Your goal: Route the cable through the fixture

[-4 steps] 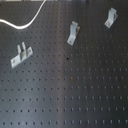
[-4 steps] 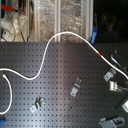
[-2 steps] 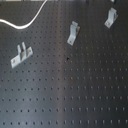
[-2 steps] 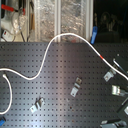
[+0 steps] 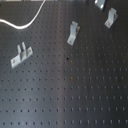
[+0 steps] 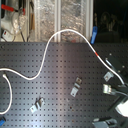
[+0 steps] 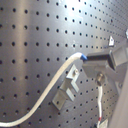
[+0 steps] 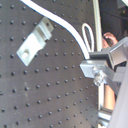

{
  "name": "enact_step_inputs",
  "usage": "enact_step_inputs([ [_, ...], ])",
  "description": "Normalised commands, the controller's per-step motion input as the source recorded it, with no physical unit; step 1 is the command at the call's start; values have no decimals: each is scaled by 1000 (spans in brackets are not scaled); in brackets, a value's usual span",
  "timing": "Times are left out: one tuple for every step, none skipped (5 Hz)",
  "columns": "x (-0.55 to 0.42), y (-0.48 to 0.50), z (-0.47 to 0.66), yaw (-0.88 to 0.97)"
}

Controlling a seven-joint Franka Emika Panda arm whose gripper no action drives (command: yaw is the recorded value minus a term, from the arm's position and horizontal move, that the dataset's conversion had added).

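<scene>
Half the cable (image 6: pixel 47 52) seemingly leaves frame.

The board (image 5: pixel 75 95) under me was black, patterned all over with a regular grid of small dark holes. The cable (image 6: pixel 47 52) was white along its length, with a short red band (image 6: pixel 96 50) toward the board's far edge in the second exterior view, and a blue tip (image 7: pixel 83 58) where it met my fingers (image 7: pixel 102 58), which were dull grey metal. The brackets (image 5: pixel 73 33) were pale silvery grey against the black, the one near the board's edge in the first exterior view (image 5: pixel 20 54) included. Beyond the board's far edge, a panel (image 6: pixel 60 15) showed crinkled silver.
</scene>
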Motion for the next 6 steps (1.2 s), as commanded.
enact_step_inputs([
  [-487, 397, 105, 69],
  [-19, 420, -405, 0],
  [362, 469, -591, -37],
  [390, 416, -487, -49],
  [276, 455, -383, -23],
  [116, 436, -359, -3],
])
